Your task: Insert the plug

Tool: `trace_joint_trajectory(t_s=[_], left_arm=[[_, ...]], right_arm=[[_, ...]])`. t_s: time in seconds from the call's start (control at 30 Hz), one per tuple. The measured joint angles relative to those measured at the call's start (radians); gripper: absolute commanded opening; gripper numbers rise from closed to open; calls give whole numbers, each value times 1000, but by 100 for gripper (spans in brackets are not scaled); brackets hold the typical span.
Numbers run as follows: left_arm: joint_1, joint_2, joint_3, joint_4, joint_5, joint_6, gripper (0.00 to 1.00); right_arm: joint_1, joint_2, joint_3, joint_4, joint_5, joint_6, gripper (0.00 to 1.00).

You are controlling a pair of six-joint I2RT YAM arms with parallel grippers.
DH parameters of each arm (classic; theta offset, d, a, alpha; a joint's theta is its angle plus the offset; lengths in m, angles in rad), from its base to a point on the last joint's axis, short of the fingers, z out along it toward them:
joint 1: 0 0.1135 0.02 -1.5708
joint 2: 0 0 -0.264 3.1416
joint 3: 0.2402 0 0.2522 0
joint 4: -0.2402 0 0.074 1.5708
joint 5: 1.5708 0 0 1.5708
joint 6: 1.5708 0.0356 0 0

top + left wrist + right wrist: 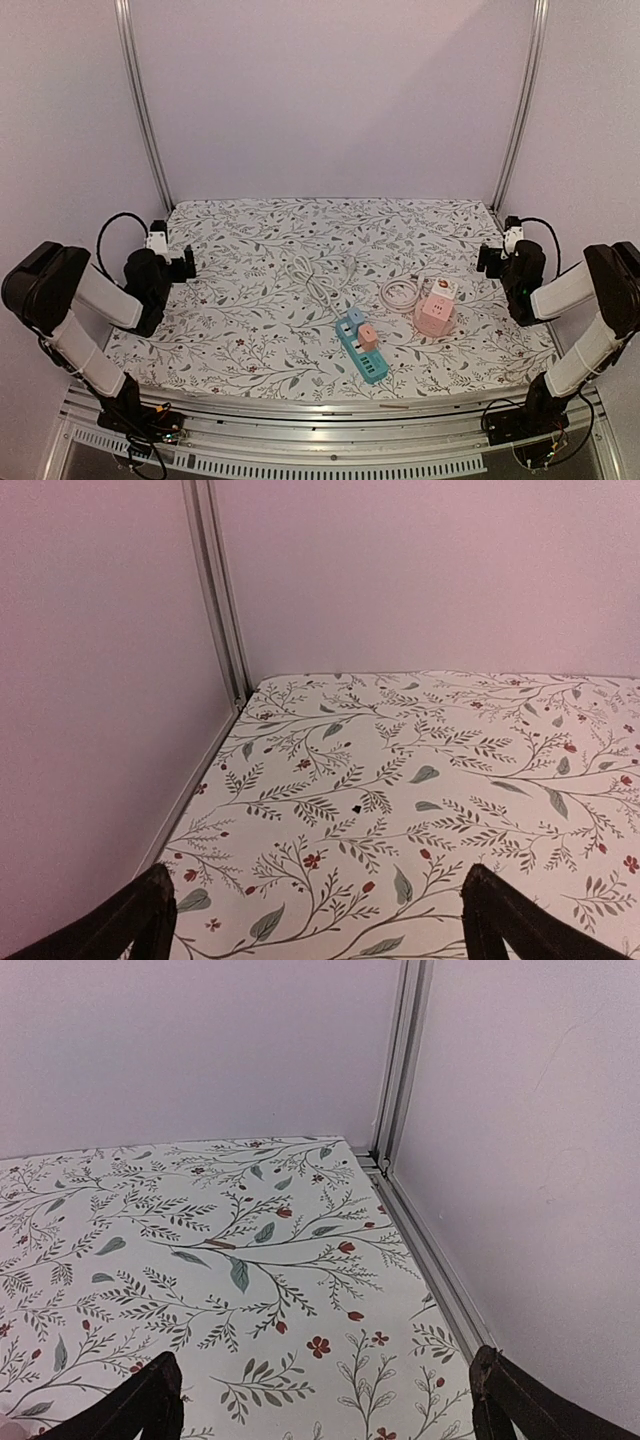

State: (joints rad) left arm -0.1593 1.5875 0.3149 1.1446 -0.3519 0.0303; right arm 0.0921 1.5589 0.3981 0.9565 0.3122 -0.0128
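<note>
Sprawling floral cloth (250, 260), pale pink walls (330, 90)

No readable writing in any view.
Markings on the blue power strip (361, 350), pink cube socket (434, 315) and white cable (318, 278) too small to make out; only a flower print on the bench (240, 310).

Floral table (230, 330), teal strip (362, 352), pink cube (434, 314), cord (318, 278)
</note>
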Motion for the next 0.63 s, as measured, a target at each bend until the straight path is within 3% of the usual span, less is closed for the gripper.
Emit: trace_joint_trajectory(t_s=[0.63], left_arm=[[22, -2, 18, -74, -27, -50, 99]], right_arm=[[-2, 0, 1, -37, 23, 35, 99]])
